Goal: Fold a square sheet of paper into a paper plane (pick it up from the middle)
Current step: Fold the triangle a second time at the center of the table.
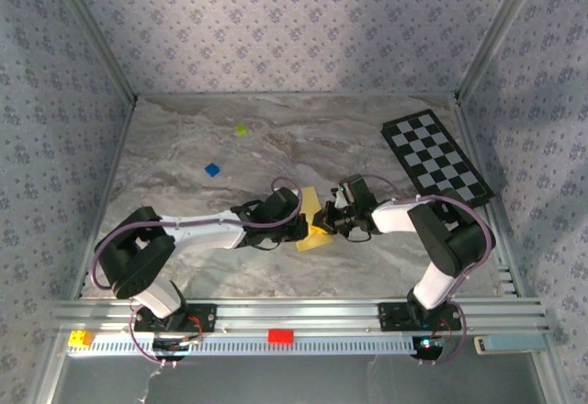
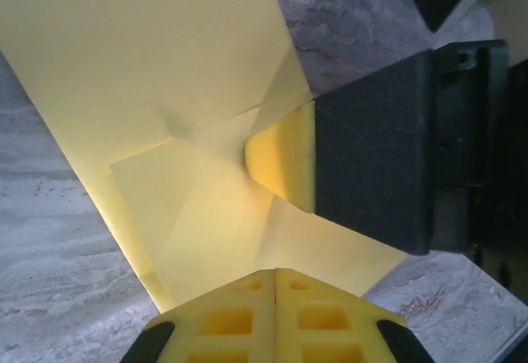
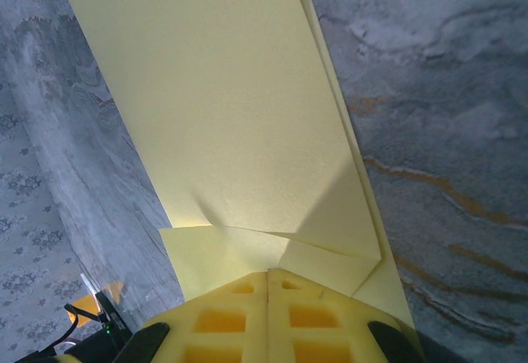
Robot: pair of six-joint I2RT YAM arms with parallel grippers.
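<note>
Yellow sheet of paper (image 1: 314, 220): partly folded, lying beneath the two grippers on the middle of the tabletop (image 1: 184, 147).

Grips: the left end effector (image 2: 275, 274) is shut above the paper, holding no edge. The right end effector (image 3: 268, 274) is clamped on the opposite side, beside a folded flap.

Step in hand, as I judge it: setting a diagonal nose fold. To do it well, anchor one grip and sweep the other along the crease. Avoid pulling the grips apart, since thin paper would likely tear or slip.

Paper: matte and thin, with sharp creases and overlapping triangular flaps. Light glows through the single layers.

Yellow pads (image 2: 223, 322): waffle-moulded, soft-looking.

Surface: grey marble pattern, smooth.

The checkered board (image 1: 436, 156) lies well apart, far right.
</note>
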